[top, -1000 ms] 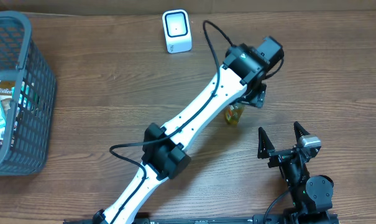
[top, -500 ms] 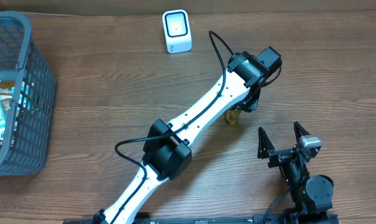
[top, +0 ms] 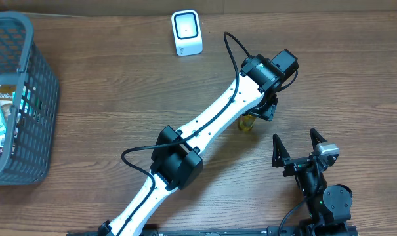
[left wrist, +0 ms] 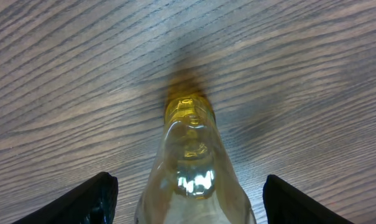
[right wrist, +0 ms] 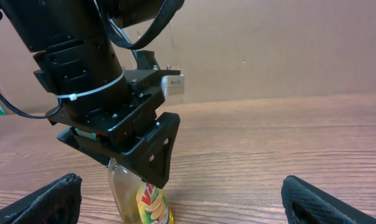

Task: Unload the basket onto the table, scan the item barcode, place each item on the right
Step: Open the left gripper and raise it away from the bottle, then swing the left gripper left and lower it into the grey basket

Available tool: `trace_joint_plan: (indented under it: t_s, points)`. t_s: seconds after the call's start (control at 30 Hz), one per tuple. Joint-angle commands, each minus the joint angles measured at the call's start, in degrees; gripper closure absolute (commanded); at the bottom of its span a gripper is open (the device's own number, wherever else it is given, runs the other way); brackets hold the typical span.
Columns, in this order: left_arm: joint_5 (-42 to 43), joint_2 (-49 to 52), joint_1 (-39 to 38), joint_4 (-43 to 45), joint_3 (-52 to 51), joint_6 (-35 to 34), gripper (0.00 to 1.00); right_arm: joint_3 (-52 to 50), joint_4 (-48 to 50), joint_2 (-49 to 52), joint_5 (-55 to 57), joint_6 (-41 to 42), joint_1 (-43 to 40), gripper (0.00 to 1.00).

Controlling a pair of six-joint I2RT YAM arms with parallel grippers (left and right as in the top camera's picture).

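Bottle (top: pixel 247 122): clear, with a yellow label, upright on the table (top: pixel 106 78), right of centre. Its top is hidden under the left arm.
Left claw (left wrist: pixel 194 202): directly over the bottle, fingers (left wrist: pixel 88 199) apart, one on either side. The wrist view shows a gap on both sides, so nothing is gripped.
Right claw (top: pixel 296 147): spread wide and empty, near the front edge, beside the bottle but apart from it.
Scanner (top: pixel 187 33): white, at the far edge, well apart from the bottle.
Basket (top: pixel 37 85): grey, far left, with packets (top: pixel 1 115) inside.
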Motion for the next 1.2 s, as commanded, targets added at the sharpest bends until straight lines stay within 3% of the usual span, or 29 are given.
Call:
trace_joint_plan:
  t_s: [0.0, 0.2, 0.23, 0.3, 0.53, 0.87, 1.0, 1.17]
  points:
    - [0.2, -0.4, -0.2, -0.1, 4.3, 1.3, 0.22, -0.6, 0.1, -0.6, -0.3, 0.0, 0.1, 0.00]
    - [-0.4, -2.4, 1.3, -0.1, 16.9, 4.4, 0.18, -0.6, 0.1, -0.6, -0.3, 0.0, 0.1, 0.00]
    - [-0.4, -2.9, 1.8, -0.2, 19.3, 5.7, 0.15, -0.6, 0.1, -0.6, -0.3, 0.0, 0.1, 0.00]
    - [-0.9, -3.9, 2.8, -0.2, 23.3, 8.6, 0.00, -0.6, 0.1, -0.6, -0.3, 0.0, 0.1, 0.00]
    - [-13.5, -8.7, 7.5, -3.0, 32.3, 9.2, 0.00, -0.6, 0.1, -0.6, -0.3, 0.0, 0.1, 0.00]
    - [-34.0, -16.1, 16.6, -8.5, 33.5, 9.2, 0.00, -0.6, 0.1, -0.6, -0.3, 0.0, 0.1, 0.00]
    - [-36.1, -16.2, 21.0, -10.3, 33.5, 9.2, 0.00, -0.6, 0.1, -0.6, -0.3, 0.0, 0.1, 0.00]
    - [-30.5, -16.2, 27.1, -12.3, 33.4, 9.2, 0.00, -0.6, 0.1, -0.6, -0.3, 0.0, 0.1, 0.00]
